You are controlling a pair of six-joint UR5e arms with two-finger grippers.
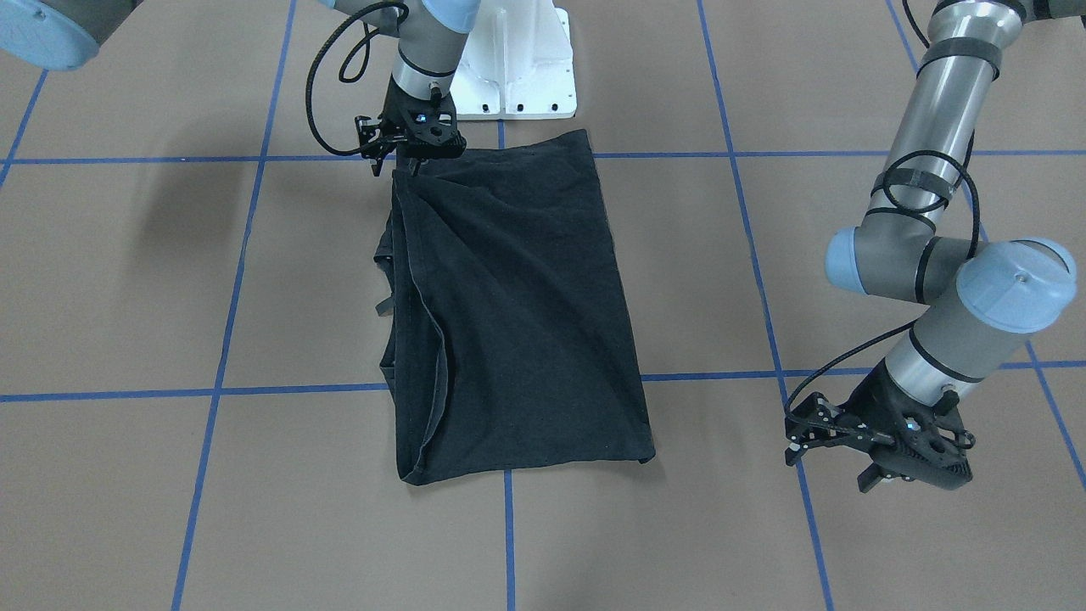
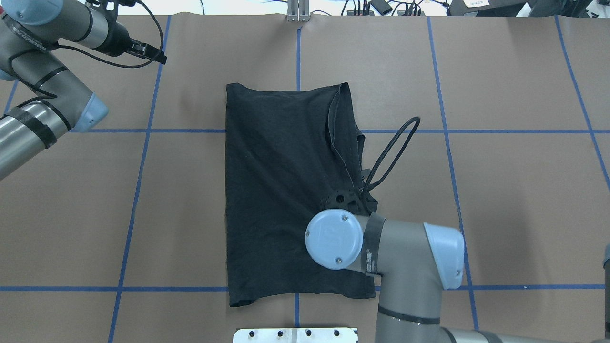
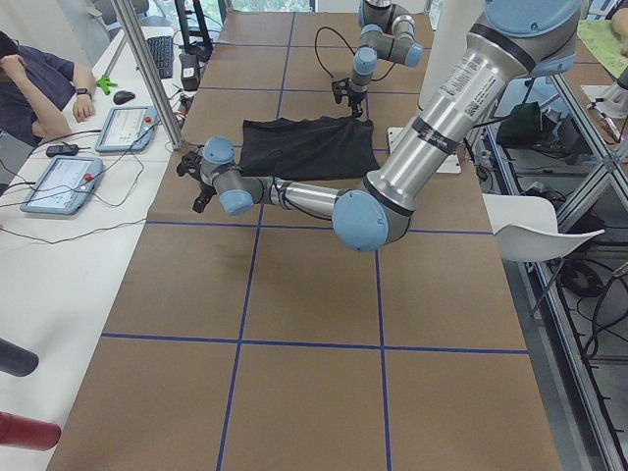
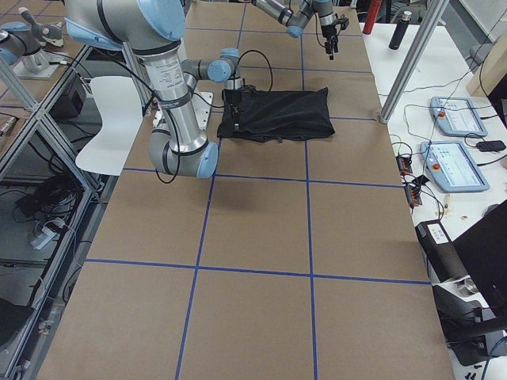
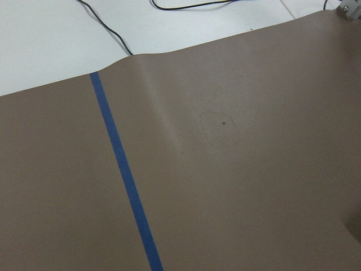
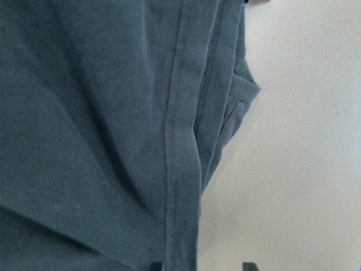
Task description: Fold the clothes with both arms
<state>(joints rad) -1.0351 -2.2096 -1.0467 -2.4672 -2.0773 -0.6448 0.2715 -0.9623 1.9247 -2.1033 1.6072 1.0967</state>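
The black T-shirt [image 1: 509, 297] lies folded lengthwise into a tall rectangle on the brown table, plain side up, with hem and sleeve layers bunched along one long edge [image 2: 343, 138]. My right gripper [image 1: 414, 165] stands over the shirt's corner nearest the robot base. In the right wrist view its fingertips [image 6: 153, 266] are apart, one over the hem [image 6: 180, 169] and the other over bare table, so the gripper is open. My left gripper [image 1: 874, 477] hovers over bare table well clear of the shirt, open, with nothing in it; it also shows far left in the overhead view [image 2: 159, 56].
The white pedestal base [image 1: 517, 76] stands just behind the shirt. Blue tape lines [image 1: 229, 322] grid the table. A person [image 3: 34, 88] sits at a white side table with tablets [image 3: 59, 182]. The left wrist view holds mostly the brown table [image 5: 237, 186] and tape.
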